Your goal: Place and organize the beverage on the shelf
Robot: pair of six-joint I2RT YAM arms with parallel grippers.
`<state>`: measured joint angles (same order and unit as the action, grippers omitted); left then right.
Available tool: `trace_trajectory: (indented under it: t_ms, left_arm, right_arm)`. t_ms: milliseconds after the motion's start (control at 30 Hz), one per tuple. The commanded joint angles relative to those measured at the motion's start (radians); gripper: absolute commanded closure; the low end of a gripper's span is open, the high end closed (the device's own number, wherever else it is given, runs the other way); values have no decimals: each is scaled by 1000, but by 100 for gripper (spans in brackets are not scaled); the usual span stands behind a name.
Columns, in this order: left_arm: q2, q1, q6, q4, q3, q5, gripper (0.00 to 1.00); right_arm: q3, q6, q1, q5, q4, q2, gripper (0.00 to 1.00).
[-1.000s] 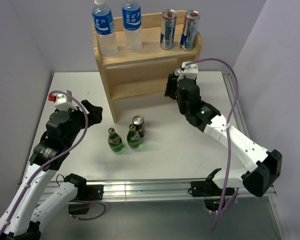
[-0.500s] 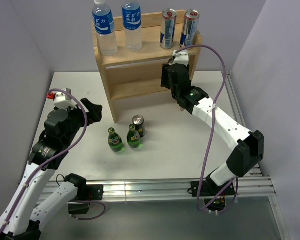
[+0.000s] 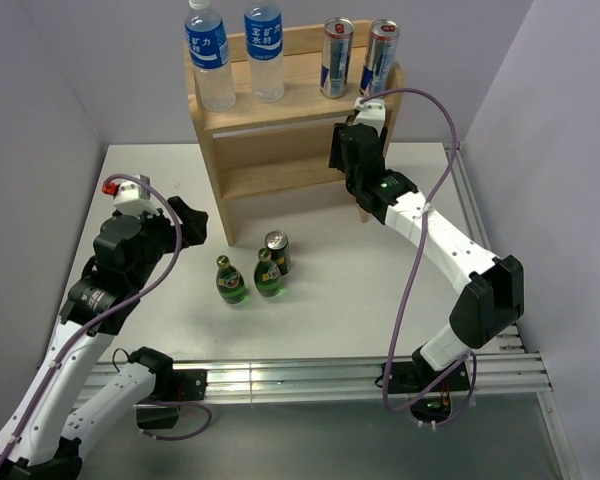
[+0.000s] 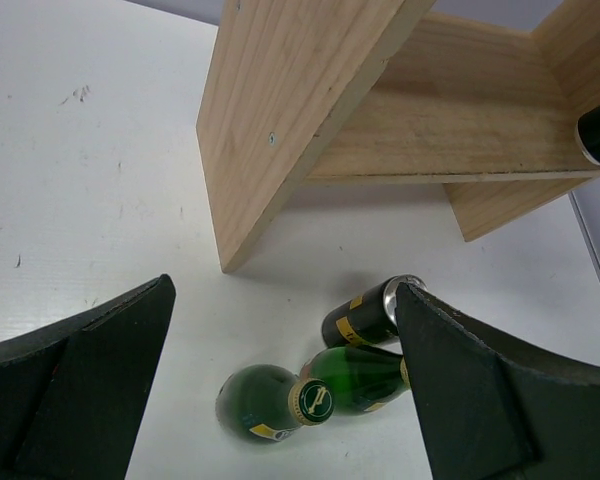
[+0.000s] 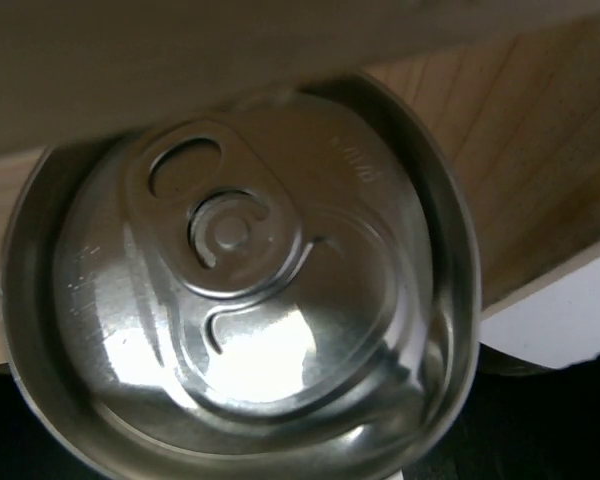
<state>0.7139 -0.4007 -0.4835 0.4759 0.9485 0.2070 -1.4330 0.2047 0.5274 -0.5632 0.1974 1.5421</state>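
The light-wood shelf (image 3: 280, 130) stands at the table's back, with two water bottles (image 3: 210, 60) and two tall cans (image 3: 337, 58) on its top board. My right gripper (image 3: 342, 158) is at the right end of the lower tier, shut on a can whose silver top (image 5: 240, 270) fills the right wrist view just under the top board. Two green bottles (image 3: 230, 282) (image 3: 268, 275) and a dark can (image 3: 277, 250) stand together on the table. My left gripper (image 3: 187, 222) is open and empty to their left; they show between its fingers (image 4: 80, 380) in the left wrist view (image 4: 270, 400).
The shelf's left side panel (image 4: 280, 120) stands just beyond the bottle group. The lower board (image 4: 450, 140) is bare on its left and middle. Grey walls close in left, right and behind. A metal rail (image 3: 300, 375) runs along the table's near edge.
My right arm has shifted a little with its can, still at the lower tier. My left arm has shifted slightly right.
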Motion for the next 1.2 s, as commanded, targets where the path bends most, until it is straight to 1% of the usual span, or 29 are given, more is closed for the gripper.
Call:
trace_trajectory:
  t_ms: [0,100,267,433,533,667,867,900,1167]
  left_arm:
    - [10,-3,31,-19,32,-15,1]
    - [22,-3,40,-14,41,-17,1]
    - [45,-3,62,-7,58,-12,1]
    - [62,-3,72,-17,61,-9,1]
    - [70,-3,66,-26,58,-11,1]
    - [82,-3,60,-52,42,-17,1]
    - [104,-3,45,-88,27,-27,1]
    - [108,-3,43,-97,26,-31,1]
    - [114,-3,40,-97,27,-29,1]
  right_arm:
    - [0,12,-13,-53,-159,10,100]
    - [13,21,-24,-67,-194,41,100]
    - [5,45,-46,-79,-194,93,100]
    - [0,61,-53,-99,-194,112,100]
    - [17,81,-53,-113,-185,102,100]
    - [106,87,-53,-109,-194,37,100]
    - [161,79,-55,-130,-194,-5,100]
    - [170,78,-55,-129,-222,-8,100]
    - [203,113,-53,-116,-247,15,100]
